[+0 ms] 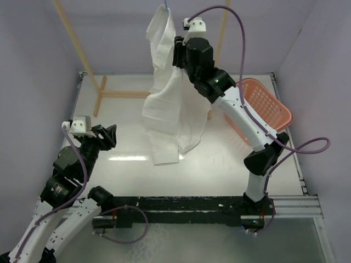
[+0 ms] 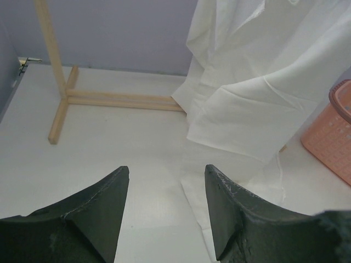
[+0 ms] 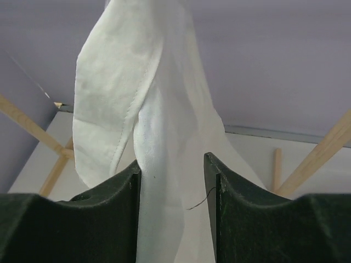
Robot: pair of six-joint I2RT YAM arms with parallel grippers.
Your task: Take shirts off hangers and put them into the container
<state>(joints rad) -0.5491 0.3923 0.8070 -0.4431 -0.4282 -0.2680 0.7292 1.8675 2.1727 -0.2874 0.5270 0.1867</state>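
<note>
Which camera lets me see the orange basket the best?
The top external view. There the basket shows almost whole, rim and holey side, partly behind the right arm. The left wrist view catches only a corner of it at the right edge. The right wrist view doesn't show it at all.

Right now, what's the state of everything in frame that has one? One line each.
large white cloth shirt: hanging from the hanger, hem draped on the table
thin light-blue wire hanger: carrying the shirt, only its hook shows
orange-pink lattice plastic basket: on the table, nothing seen inside
tan wooden rack: standing
left pincer: open, empty, apart from the shirt
right pincer: open, jaws either side of a shirt fold, not clamped
</note>
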